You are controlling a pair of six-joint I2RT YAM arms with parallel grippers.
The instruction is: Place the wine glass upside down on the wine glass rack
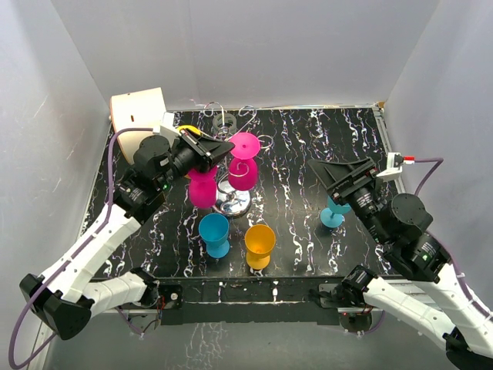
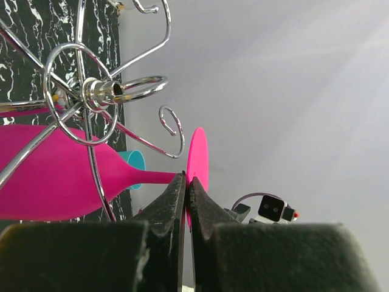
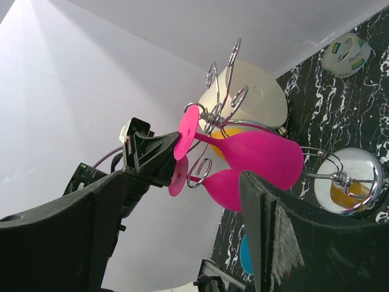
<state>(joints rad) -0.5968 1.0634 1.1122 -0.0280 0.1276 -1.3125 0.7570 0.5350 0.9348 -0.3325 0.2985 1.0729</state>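
The wine glass rack (image 1: 233, 203) stands mid-table, and its wire hub shows in the left wrist view (image 2: 97, 91). My left gripper (image 1: 229, 146) is shut on the round foot (image 2: 197, 155) of a magenta wine glass (image 1: 243, 173). The glass is upside down, with its stem among the scroll arms. I cannot tell if the stem rests on a wire. A second magenta glass (image 1: 202, 190) hangs upside down on the rack beside it, its stem through a curl (image 3: 203, 167). My right gripper (image 1: 339, 173) is open and empty, off to the right.
A blue glass (image 1: 215, 233) and an orange glass (image 1: 259, 245) stand in front of the rack. A teal glass (image 1: 333, 214) stands under my right gripper. A cream container (image 1: 139, 116) sits at the back left and a tape roll (image 3: 345, 53) at the back. White walls enclose the table.
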